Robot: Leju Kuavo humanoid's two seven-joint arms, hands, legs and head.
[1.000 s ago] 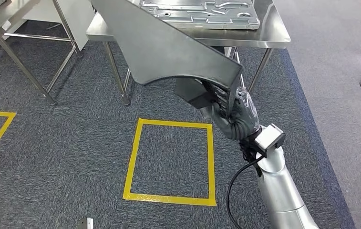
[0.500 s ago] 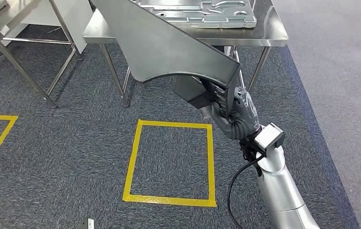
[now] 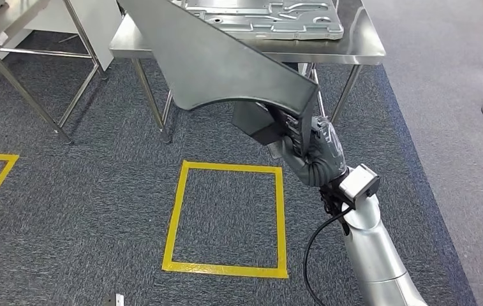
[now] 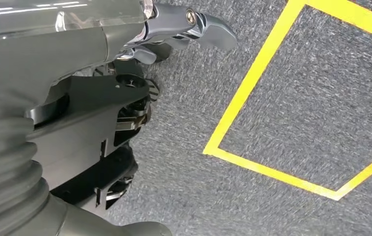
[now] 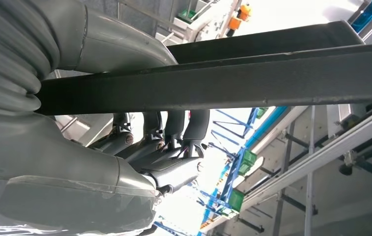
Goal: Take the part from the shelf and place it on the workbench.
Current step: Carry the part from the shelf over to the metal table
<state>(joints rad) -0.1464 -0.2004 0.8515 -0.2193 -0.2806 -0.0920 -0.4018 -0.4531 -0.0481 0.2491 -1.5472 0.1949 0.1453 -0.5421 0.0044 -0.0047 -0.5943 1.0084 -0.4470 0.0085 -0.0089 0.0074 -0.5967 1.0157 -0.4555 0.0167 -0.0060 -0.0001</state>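
Head view: right hand [image 3: 312, 150] grasps the part [image 3: 226, 64], a grey sheet-metal panel, by its lower edge; the panel rises tilted up and away from the hand, probably to clear the workbench [image 3: 366, 48] rim just beyond it. A stamped metal plate [image 3: 270, 13] already lies on the bench; the part is above the carpet, not yet set down. Left wrist view: left hand [image 4: 139, 73] hangs over a yellow floor square [image 4: 252, 93], fingers loosely curled, nothing held. Right wrist view: fingers [image 5: 174, 128] wrapped under the panel's folded edge, thumb opposite.
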